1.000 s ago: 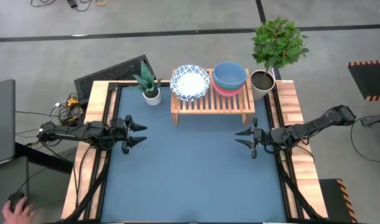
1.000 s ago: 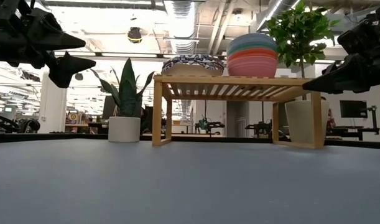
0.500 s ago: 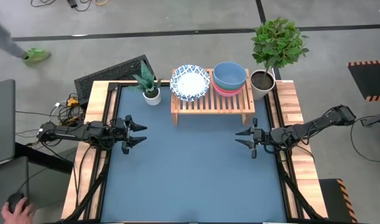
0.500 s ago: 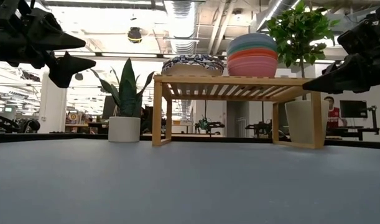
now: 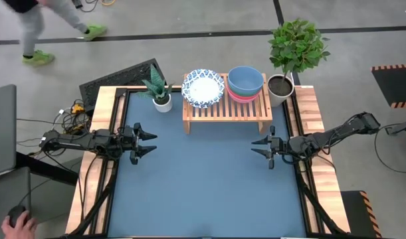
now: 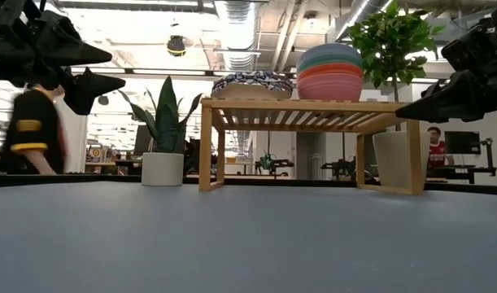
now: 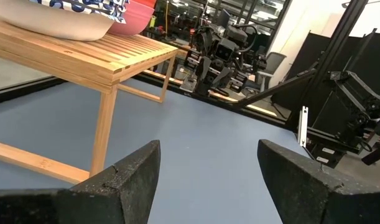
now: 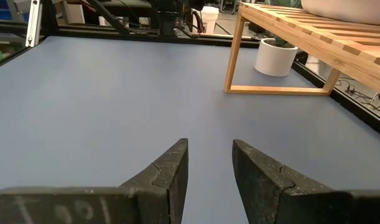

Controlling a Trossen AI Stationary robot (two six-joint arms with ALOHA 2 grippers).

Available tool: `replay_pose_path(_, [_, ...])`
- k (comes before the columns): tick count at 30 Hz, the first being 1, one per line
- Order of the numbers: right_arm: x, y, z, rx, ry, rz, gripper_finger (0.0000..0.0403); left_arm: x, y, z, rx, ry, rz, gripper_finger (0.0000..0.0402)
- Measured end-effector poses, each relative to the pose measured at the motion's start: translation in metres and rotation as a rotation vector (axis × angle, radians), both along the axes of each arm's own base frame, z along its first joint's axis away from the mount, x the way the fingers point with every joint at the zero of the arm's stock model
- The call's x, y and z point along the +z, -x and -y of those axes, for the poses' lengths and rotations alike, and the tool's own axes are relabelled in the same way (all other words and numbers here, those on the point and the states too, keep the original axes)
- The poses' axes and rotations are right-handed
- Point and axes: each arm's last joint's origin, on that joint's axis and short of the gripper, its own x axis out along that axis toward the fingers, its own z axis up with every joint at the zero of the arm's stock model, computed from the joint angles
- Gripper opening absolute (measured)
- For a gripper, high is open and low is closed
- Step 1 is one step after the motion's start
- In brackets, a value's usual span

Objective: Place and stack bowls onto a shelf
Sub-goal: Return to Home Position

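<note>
The light-wood shelf [image 5: 227, 105] stands at the table's far edge. On its slatted top sit two stacks of bowls. The white bowls with blue-patterned rims [image 5: 203, 87] [image 6: 252, 84] are on the left. The coloured stack [image 5: 245, 82] [image 6: 330, 73] is on the right, light blue on top, red and pink below. My left gripper [image 5: 144, 142] [image 7: 208, 168] hovers open near the table's left edge. My right gripper [image 5: 259, 149] [image 8: 210, 167] hovers open near the right edge. Both point toward the table's middle and hold nothing.
A small spiky plant in a white pot [image 5: 160, 93] stands left of the shelf, and a leafy plant in a pot [image 5: 282, 85] stands right of it. The blue table top [image 5: 203, 186] lies bare between the arms. A person [image 6: 32, 130] passes beyond the far edge.
Neither arm nor any bowl has moved. A person has walked into view on the floor beyond the table's far left corner.
</note>
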Motion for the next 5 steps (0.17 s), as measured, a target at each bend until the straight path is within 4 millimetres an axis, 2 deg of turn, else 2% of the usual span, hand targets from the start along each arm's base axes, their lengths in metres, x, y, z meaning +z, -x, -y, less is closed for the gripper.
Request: replay_pose_path(5, [-0.0001,0.0000,0.0000,0.000,0.000,-0.001,0.0150,0.0000,0.0000,0.0000,0.000,0.000,0.000,0.0253])
